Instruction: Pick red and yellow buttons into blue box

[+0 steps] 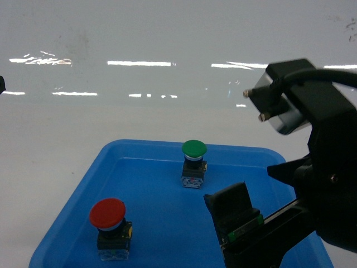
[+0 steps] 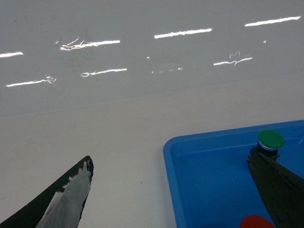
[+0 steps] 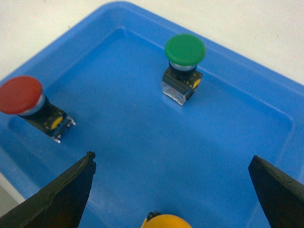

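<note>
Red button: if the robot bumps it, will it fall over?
Probably, yes. The red button carries a wide dome cap on a narrower black body, so it looks top-heavy. It stands upright on the smooth blue tray, so it may slide first, then tip.

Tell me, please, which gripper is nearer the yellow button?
Right. The right gripper hangs open directly over the yellow button in the tray; the left gripper is held high off to the left, farther off.
</note>
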Controlling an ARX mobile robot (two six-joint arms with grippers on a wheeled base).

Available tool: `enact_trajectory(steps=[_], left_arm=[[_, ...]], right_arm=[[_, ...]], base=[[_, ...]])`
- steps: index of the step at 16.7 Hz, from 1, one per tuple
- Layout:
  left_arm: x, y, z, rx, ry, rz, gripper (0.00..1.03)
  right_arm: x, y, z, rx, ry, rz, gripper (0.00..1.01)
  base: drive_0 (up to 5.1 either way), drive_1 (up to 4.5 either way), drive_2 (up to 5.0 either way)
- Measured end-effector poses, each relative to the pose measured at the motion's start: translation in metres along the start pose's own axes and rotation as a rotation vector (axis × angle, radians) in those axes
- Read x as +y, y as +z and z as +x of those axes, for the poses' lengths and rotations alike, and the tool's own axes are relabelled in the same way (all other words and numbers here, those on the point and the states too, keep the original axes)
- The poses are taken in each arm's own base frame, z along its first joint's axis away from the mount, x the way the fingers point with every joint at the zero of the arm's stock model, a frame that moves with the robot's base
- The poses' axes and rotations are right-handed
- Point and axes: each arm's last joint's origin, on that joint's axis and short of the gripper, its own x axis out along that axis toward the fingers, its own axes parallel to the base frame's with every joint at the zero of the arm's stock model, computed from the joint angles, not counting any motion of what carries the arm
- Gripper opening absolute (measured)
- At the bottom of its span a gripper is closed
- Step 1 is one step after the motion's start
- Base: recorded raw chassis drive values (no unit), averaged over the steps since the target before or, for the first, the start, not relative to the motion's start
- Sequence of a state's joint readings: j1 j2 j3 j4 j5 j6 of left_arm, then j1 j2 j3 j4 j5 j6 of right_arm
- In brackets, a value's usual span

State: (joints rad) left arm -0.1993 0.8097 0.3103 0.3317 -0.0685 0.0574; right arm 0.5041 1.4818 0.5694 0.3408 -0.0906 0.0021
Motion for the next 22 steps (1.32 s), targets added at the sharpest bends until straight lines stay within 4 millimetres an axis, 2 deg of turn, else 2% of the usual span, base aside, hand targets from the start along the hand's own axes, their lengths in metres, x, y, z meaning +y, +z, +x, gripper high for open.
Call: enact_trajectory(steps=[9,12,14,15,16,18,20,22], left_arm=[[0.0,0.0,0.0,0.0,0.0,0.0,0.98],[0.0,0.0,0.0,0.0,0.0,0.0,0.98],[0.0,0.0,0.0,0.0,0.0,0.0,0.98],[0.0,0.0,0.0,0.0,0.0,0.0,0.98],[0.0,0.0,0.0,0.0,0.0,0.0,0.98],[0.0,0.0,0.0,0.0,0.0,0.0,0.98],[0.0,0.0,0.0,0.0,0.0,0.0,0.98],[0.0,0.0,0.0,0.0,0.0,0.0,0.98]], right_arm=[[-0.005,-0.044,0.039,0.148,-0.002,0.031,0.98],[-0.006,-0.051,0.043,0.157,-0.013,0.031,0.98],[-0.006,-0.057,0.042,0.17,-0.018,0.032,0.74],[-0.006,-0.058,0.04,0.164,-0.02,0.031,0.67],[-0.006,-0.058,0.037,0.149,-0.023,0.03,0.52],[-0.006,-0.059,0.033,0.133,-0.036,0.028,0.36],[-0.006,-0.06,0.023,0.106,-0.039,0.026,0.36],[-0.012,-0.052,0.006,0.045,-0.073,0.025,0.36]], base=[[0.0,0.0,0.0],[0.0,0.0,0.0],[0.0,0.0,0.0],[0.0,0.0,0.0],[0.0,0.0,0.0],[0.0,0.0,0.0],[0.0,0.0,0.0],[0.0,0.0,0.0]])
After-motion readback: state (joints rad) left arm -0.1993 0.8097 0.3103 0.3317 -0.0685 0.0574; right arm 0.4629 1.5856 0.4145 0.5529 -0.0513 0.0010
